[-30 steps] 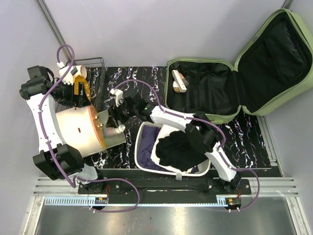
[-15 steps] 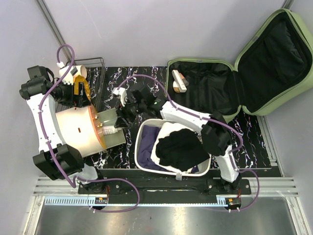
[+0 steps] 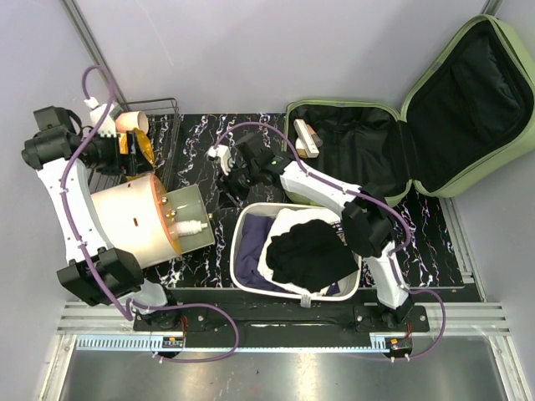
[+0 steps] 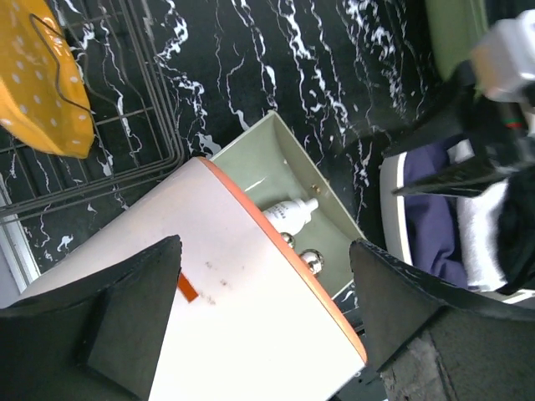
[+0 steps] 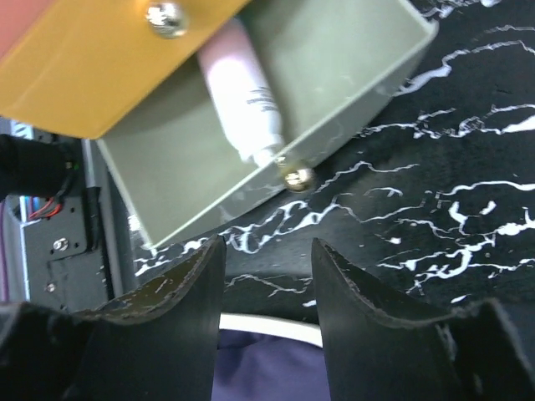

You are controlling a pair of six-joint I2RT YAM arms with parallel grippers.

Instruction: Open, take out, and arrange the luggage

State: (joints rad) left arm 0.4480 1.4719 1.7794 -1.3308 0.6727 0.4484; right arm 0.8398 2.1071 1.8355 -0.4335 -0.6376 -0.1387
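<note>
R gripper [image 5: 267,246]: mine, partly open, nothing betw. fingers; over marble mat [image 5: 468,192], betw. green drawer [image 5: 334,75] & white bin [image 3: 251,210].
L gripper [image 4: 263,251]: mine, wide open, empty, above orange-rimmed case [image 4: 251,317].
Luggage [image 3: 368,154]: far R of table, open, lid tipped back R; small box [image 3: 306,138] inside, L end.
Drawer: white bottle [image 5: 242,100] lying in it.

Under the left gripper's [image 4: 263,246] wide-apart fingers, a small white bottle [image 4: 290,215] lies in a white box's [image 4: 226,322] open green drawer [image 4: 294,160].
</note>
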